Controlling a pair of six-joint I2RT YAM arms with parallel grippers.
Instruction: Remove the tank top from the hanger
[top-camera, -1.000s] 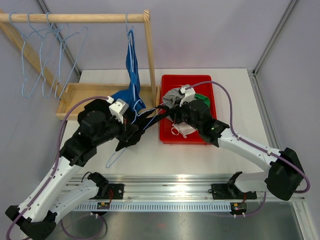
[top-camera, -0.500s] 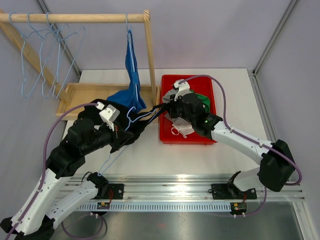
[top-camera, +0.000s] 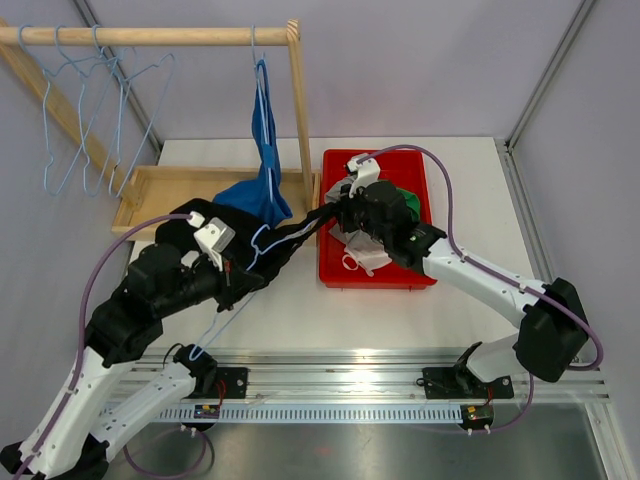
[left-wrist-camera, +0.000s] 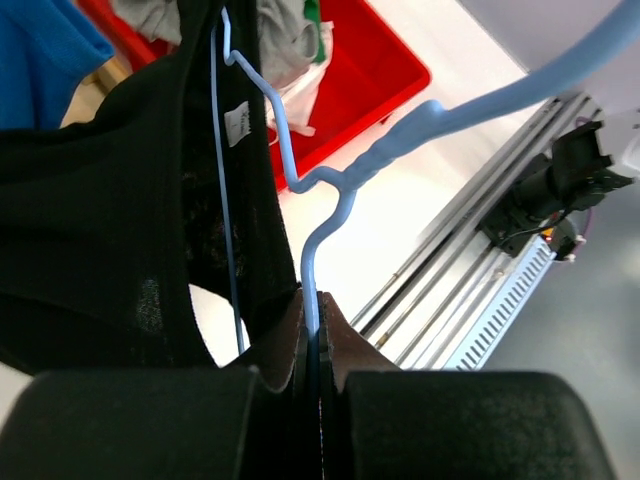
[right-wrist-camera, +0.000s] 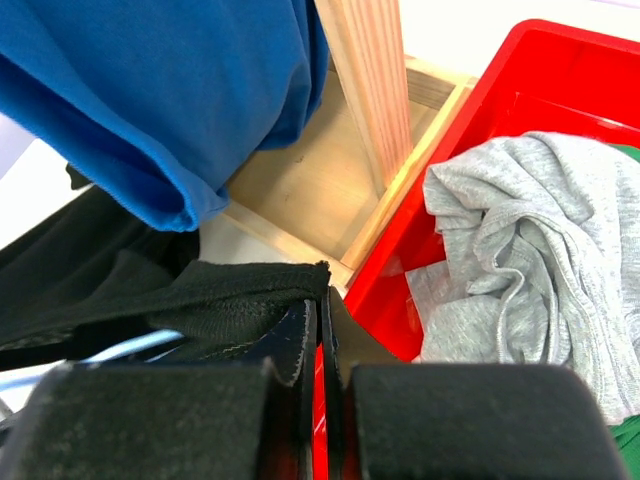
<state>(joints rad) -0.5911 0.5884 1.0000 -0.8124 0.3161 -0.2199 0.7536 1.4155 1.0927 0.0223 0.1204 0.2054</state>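
1. so, where things sit: the black tank top (top-camera: 288, 236) is stretched between the two arms over the table, just left of the red bin (top-camera: 326, 268). part of it is draped on the light blue hanger (left-wrist-camera: 331, 188).
2. left gripper (left-wrist-camera: 312, 312) is clamped narrow on the hanger's wire, fingers pressed right against it. the wire runs up between them and some black fabric is bunched at the same spot.
3. right gripper (right-wrist-camera: 318, 312) is pinched tight on a hemmed edge of the tank top, right by the bin's corner and the wooden post (right-wrist-camera: 370, 90).
4. my guess on the step: peeling the fabric off the wire by drawing the hanger away from the bin while the right arm holds the fabric.
5. what could go wrong:
   - the strap could catch on the kinks in the wire near the neck, so pulling just drags the fabric along.

   - thin wire can twist or slip in a flat pinch under a sideways load.
   - the right grip is only on an edge, so a hard pull could pop it out.
   - the hanging blue top (right-wrist-camera: 150, 100) and the post are close, so the fabric could snag there.
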